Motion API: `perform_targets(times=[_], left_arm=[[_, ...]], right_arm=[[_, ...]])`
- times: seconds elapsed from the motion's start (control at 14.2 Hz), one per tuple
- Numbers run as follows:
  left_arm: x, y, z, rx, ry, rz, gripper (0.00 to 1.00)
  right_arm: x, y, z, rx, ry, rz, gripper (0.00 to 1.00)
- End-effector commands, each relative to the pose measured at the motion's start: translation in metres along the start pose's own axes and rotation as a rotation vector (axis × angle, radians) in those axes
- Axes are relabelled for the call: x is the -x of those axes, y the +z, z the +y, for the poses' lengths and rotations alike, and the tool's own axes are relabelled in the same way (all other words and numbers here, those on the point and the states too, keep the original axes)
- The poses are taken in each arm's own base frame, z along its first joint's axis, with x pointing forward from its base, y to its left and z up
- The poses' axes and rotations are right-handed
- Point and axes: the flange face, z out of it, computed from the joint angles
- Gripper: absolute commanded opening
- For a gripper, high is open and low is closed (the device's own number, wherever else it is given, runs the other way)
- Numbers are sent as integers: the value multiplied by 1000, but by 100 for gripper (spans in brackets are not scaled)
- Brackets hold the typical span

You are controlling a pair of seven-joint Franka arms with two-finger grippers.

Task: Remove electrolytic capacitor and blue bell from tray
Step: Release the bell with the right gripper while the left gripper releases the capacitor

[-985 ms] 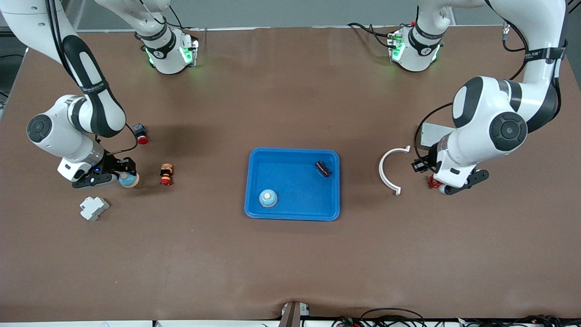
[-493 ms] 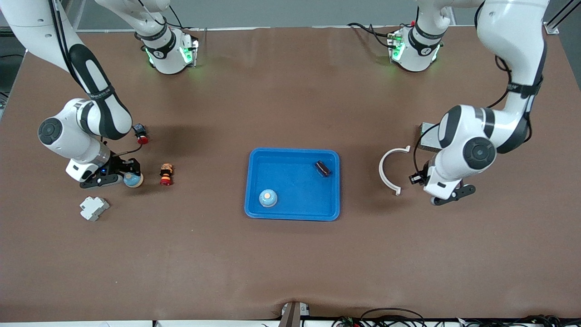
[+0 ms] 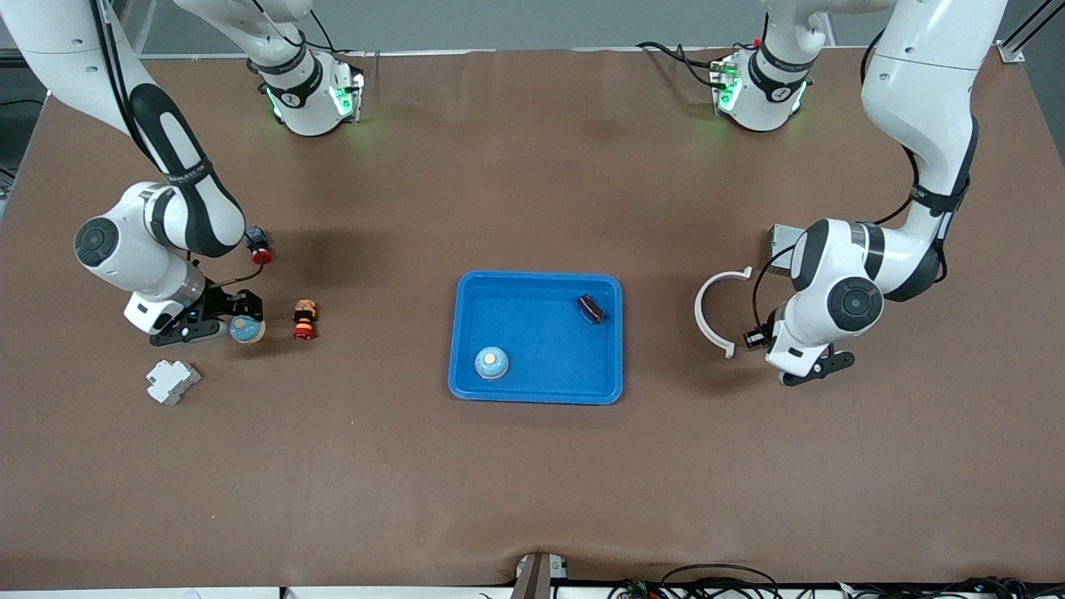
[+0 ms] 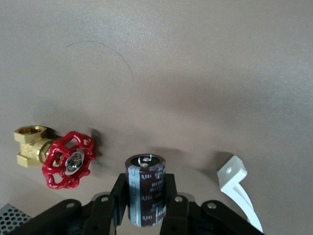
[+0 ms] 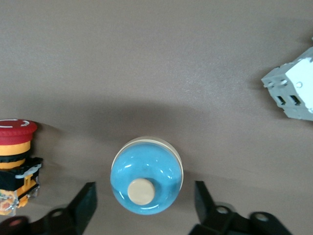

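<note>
- The left gripper is clenching a sideways held capacitor low over the table, between the valve and the arc. It looks like a set-down clear of both. Whether the can is touching the table I cannot tell.
- The right gripper is standing released, its fingers wide on either side of the loose bell and touching neither side. That bell is sitting on the table at the right arm's end, beside the button and near the block.
- The tray is lying mid-table, well apart from both grippers.
- A tray bell is sitting in its corner nearer the camera, and a tray capacitor is lying near its farther rim.
- Judging by that, both are awaiting removal.
</note>
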Motion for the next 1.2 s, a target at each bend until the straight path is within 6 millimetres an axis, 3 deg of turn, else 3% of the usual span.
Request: perform_targets(times=[0.0,0.14,0.42,0.56,0.63,0.7,0.77,0.84,0.92,1.13], left_arm=[[-7,3,5,-7,18,14,0],[-8,14,9,-13,22,2,0],[-9,16,12,-15,21,1,0],[-10,15,10,-13,16,4,0],[-10,15,10,-13,16,4,9],[-11,15,9,-13,15,3,26],[-10,15,11,-12,18,3,50],[-10,15,11,-11,18,3,90],[-9,14,13,-11,18,5,100],[-7,4,19,-6,-4,15,100]], right_arm=[[-14,-14,-3,-5,-10,33,100],[-35,-37,-22,-24,-41,19,100],[-104,-101,-102,-48,51,-29,100],[-129,-124,-150,-46,93,4,100],[-138,-124,-172,-48,123,11,100],[-145,-122,-196,-50,163,14,100],[-153,-121,-222,-54,193,20,100],[-161,-118,-247,-57,212,25,100],[-167,-114,-269,-61,234,27,100],[-181,-95,-338,-62,287,29,100]])
